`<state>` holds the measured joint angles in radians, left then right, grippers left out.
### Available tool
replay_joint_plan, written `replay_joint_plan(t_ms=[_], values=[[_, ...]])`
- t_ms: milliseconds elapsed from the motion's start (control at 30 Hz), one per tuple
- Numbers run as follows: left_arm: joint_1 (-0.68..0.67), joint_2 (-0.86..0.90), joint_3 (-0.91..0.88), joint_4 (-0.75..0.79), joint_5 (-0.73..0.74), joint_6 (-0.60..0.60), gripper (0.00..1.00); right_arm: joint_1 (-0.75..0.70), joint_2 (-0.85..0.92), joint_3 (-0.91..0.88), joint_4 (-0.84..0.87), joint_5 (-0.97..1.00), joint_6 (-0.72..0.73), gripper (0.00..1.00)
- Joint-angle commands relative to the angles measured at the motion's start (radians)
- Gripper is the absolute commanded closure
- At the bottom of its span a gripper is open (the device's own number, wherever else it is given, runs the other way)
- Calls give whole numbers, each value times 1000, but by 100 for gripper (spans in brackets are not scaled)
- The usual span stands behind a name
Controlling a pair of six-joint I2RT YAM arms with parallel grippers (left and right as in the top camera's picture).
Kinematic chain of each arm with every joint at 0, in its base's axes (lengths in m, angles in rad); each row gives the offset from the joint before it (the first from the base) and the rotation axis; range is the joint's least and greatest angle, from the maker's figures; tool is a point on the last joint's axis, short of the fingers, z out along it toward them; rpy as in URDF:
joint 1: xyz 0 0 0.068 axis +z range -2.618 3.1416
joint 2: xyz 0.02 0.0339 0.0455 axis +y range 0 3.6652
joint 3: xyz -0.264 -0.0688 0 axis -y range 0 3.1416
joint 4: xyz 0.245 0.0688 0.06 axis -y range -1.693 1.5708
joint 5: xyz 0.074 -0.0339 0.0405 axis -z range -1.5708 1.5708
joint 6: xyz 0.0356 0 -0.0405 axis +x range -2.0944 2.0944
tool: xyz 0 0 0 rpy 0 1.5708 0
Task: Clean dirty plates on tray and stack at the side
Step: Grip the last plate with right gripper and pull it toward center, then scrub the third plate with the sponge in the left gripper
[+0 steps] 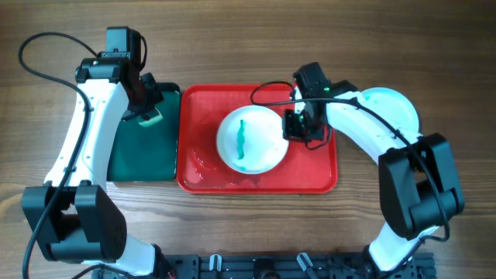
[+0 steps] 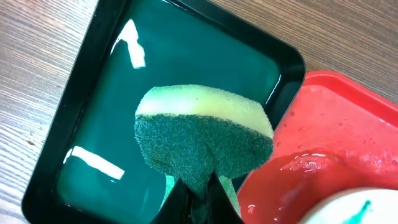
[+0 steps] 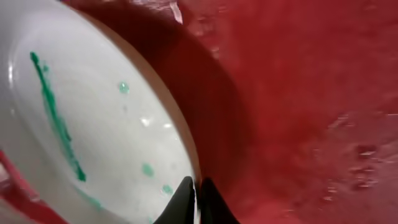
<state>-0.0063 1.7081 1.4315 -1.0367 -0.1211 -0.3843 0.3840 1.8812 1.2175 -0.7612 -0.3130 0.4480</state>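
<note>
Counter: brown wood grain, with two trays lying side by side on it.
Plate point(image 1: 249, 139): white, a green streak down its middle and green spots beside it; it sits in the middle of the red tray point(image 1: 314, 174).
Right fingers point(image 1: 294, 128): clenched on the plate's right rim, almost touching each other.
Right wrist view: the rim runs straight into the narrow slit between the right fingers point(image 3: 199, 196); the plate point(image 3: 93, 124) spreads to the left and wet red tray floor point(image 3: 311, 93) to the right. Whether the rim is lifted cannot be told.
Second plate point(image 1: 391, 105): pale blue, on the counter right of the red tray, partly under the right arm.
Left fingers point(image 1: 147, 115): clamped on a sponge point(image 1: 149, 118) over the dark green tray point(image 1: 139, 159).
Left wrist view: the sponge point(image 2: 205, 137) shows its green scrub face and yellow-green back, pinched from below; the glossy dark green tray point(image 2: 78, 81) lies behind, and a corner of the plate point(image 2: 348, 208) shows at lower right.
</note>
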Motion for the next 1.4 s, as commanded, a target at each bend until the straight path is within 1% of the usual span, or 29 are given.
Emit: replay_joint_plan(t_ms=[0, 33, 67, 100, 133, 167, 233, 300, 333, 400, 433, 500, 600, 700, 767, 833, 967, 1033, 1133, 1200, 1367], values=[[4, -10, -5, 6, 8, -13, 96, 47, 14, 22, 27, -75, 123, 88], [4, -10, -5, 6, 8, -13, 96, 58, 14, 22, 33, -72, 134, 77], [4, -10, -5, 5, 8, -13, 96, 66, 14, 22, 41, -72, 135, 62], [4, -10, -5, 3, 9, -13, 96, 70, 14, 22, 51, -72, 136, 53], [4, -10, -5, 0, 9, -13, 96, 70, 14, 22, 62, -72, 139, 49], [4, -10, -5, -3, 10, -13, 96, 70, 14, 22, 71, -64, 138, 49], [4, -10, -5, -3, 49, -13, 96, 70, 14, 22, 87, -7, 113, 50], [2, -10, -5, 0, 111, -13, 96, 75, 16, 18, 107, 61, 60, 56], [-2, -10, -5, -1, 133, -13, 96, 84, 27, 18, 116, 101, 27, 61], [-14, -10, -5, -1, 143, -13, 96, 96, 50, 18, 131, 97, -18, 68], [-29, -10, -5, 0, 143, -13, 96, 109, 69, 18, 138, 97, -23, 76], [-51, -10, -5, 0, 143, -14, 96, 124, 91, 18, 163, 85, -18, 82], [-94, -10, -5, 1, 143, -18, 96, 130, 98, 18, 193, 80, 78, 95], [-139, -2, -8, 20, 143, -17, 96, 130, 120, 18, 208, 81, 159, 96], [-179, 21, -8, 33, 139, -8, 96, 130, 125, 18, 215, 73, 157, 96], [-221, 63, -9, 55, 140, 43, 96, 130, 125, 18, 220, 69, 153, 96], [-282, 173, -12, 84, 140, 166, 96, 129, 125, 18, 232, 25, 97, 96], [-291, 227, -12, 87, 145, 202, 96, 127, 125, 18, 235, 20, 77, 96], [-291, 295, -12, 91, 238, 332, 96, 119, 125, 18, 243, -8, 69, 95], [-291, 335, -12, 95, 251, 376, 96, 109, 125, 18, 245, -26, 59, 96], [-293, 401, -59, 137, 252, 399, 96, 98, 125, 18, 245, -40, 49, 96]])
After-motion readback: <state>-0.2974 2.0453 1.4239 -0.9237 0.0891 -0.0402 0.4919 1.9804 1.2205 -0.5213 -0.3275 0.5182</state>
